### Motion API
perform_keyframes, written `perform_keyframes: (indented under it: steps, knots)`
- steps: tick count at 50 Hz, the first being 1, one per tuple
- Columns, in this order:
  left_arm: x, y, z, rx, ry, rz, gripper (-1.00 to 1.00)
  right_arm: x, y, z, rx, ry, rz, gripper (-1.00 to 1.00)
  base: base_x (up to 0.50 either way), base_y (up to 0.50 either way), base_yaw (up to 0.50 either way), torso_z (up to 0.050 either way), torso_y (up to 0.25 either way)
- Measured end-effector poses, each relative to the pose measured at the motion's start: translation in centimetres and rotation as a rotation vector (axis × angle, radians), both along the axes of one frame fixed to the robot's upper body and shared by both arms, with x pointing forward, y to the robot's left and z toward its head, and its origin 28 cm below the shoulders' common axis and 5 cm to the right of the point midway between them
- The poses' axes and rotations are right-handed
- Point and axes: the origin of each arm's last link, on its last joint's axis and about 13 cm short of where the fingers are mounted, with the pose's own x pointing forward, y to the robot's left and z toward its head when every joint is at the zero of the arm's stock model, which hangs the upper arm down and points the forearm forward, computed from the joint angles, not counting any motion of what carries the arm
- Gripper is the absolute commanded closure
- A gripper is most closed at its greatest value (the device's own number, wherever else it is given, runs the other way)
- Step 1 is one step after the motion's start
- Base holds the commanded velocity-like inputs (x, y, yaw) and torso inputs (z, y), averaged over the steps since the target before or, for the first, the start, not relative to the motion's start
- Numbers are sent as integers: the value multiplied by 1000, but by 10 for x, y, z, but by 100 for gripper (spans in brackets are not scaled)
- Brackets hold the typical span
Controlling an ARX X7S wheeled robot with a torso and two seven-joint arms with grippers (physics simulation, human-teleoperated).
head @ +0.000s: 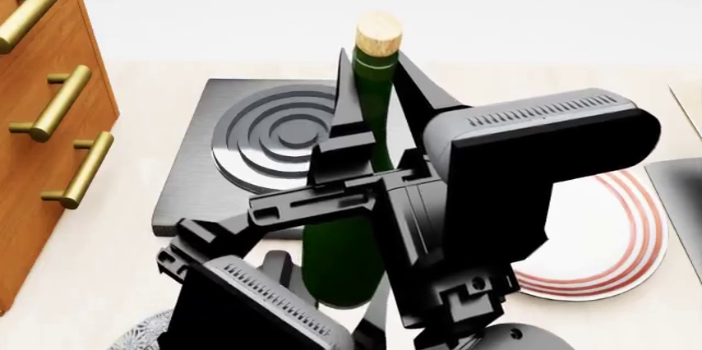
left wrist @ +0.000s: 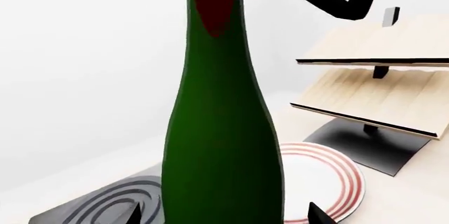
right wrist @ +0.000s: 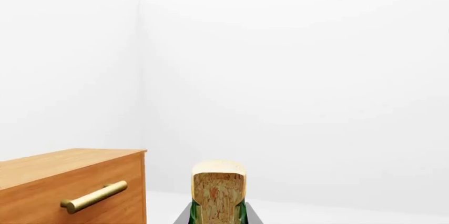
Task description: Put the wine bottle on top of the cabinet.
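The wine bottle (head: pixel 367 153) is dark green with a tan cork and stands upright between a ringed grey mat and a striped plate. In the left wrist view its body (left wrist: pixel 223 129) fills the middle. My left gripper (left wrist: pixel 224 216) is open around the lower body, with a gap on each side, and is mostly hidden behind the arms in the head view. My right gripper (head: pixel 379 95) is shut on the bottle's neck just below the cork (right wrist: pixel 218 187). The reddish-brown cabinet (head: pixel 44 120) with brass handles stands at the left and also shows in the right wrist view (right wrist: pixel 70 182).
The grey mat with rings (head: pixel 274 136) lies left of the bottle. A white plate with red rings (head: pixel 614 243) lies to its right. A pale slanted wooden rack on a dark base (left wrist: pixel 379 92) stands beyond the plate. A speckled object (head: pixel 137 333) shows at the lower left edge.
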Motion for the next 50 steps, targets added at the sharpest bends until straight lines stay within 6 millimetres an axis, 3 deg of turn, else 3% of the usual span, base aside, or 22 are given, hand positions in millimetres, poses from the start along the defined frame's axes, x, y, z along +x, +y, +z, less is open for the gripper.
perform_keyframes:
  steps: [23,24,43,44,50]
  knots:
    - [11,-6,-7,13,21,2,-100,-3,0,-2,-2,5,3,100,0,0,0,0,1]
    - [12,-6,-7,14,22,3,100,-3,0,-2,-2,6,3,100,0,0,0,0,0]
    - [13,-5,-10,31,3,23,100,-4,1,-4,-1,6,-1,100,0,0,0,1,1]
    - [13,-5,-10,31,3,23,100,-4,1,-5,0,7,-2,-100,0,0,0,0,0]
    - [12,-6,-13,33,18,13,100,-3,0,-4,-4,2,-9,-100,0,0,0,0,0]
